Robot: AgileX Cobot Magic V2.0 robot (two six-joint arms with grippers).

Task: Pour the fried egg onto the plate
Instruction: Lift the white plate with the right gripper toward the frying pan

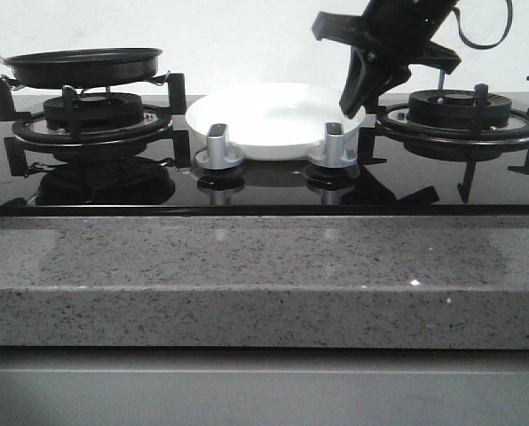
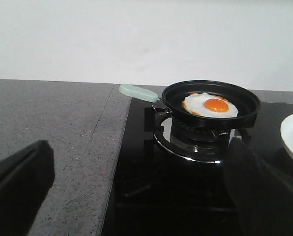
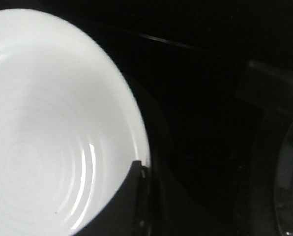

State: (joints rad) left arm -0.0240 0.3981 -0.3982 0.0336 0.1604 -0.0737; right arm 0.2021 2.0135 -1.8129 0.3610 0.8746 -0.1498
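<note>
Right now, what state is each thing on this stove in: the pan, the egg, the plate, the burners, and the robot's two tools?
Black round frying pan: upright on the left burner, mint handle free.
Fried egg with orange yolk: lying flat in the pan, not poured.
White glossy round plate: empty, between the burners.
Right burner: bare, no flame visible.
Right tool: at the plate's right rim; grip unclear.
Left tool: open, holding nothing.

You see the right arm's matte black, angular plastic hand [image 1: 358, 89] with tapering fingers, a black cable looping behind its wrist. The left hand's fingers [image 2: 18, 187] show as dark, blurred blocks.
</note>
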